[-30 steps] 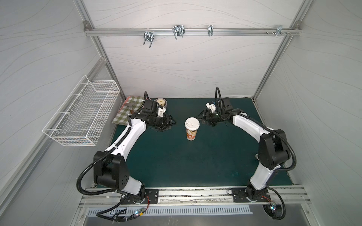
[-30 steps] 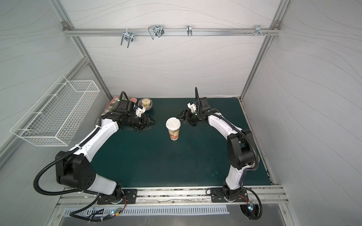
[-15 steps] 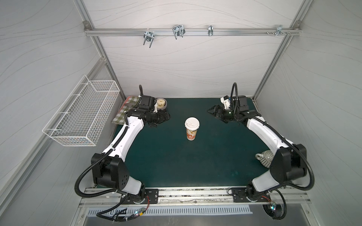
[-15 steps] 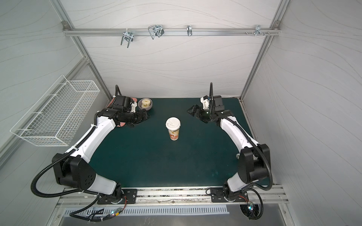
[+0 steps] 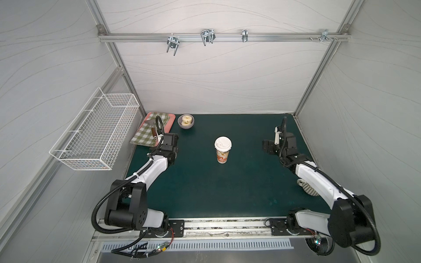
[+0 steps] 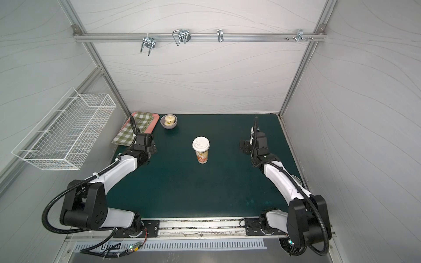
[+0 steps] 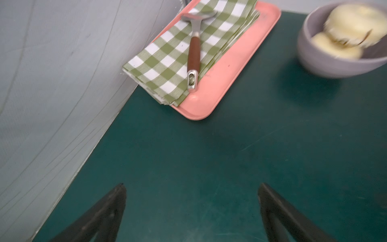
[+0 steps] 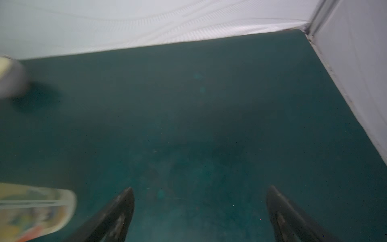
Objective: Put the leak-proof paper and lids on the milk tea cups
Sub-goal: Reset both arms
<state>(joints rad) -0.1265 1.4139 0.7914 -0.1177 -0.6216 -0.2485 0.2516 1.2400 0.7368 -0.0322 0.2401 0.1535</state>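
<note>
- Milk tea cup [image 5: 222, 156] stands upright near the middle of the table [image 5: 205, 193], long axis vertical, mouth up, base on the green surface.
- You see the leak-proof paper [image 5: 222, 144] lying flat over its mouth, a whitish round sheet reaching just past the rim.
- Your left hand [image 7: 191, 185] is spread wide and holds nothing, well apart from the cup, facing the pink tray [image 7: 230, 69] with the checked cloth [image 7: 167, 54] and the bowl [image 7: 326, 60].
- Your right hand [image 8: 200, 187] is spread wide too, empty, well apart on the cup's opposite side.
</note>
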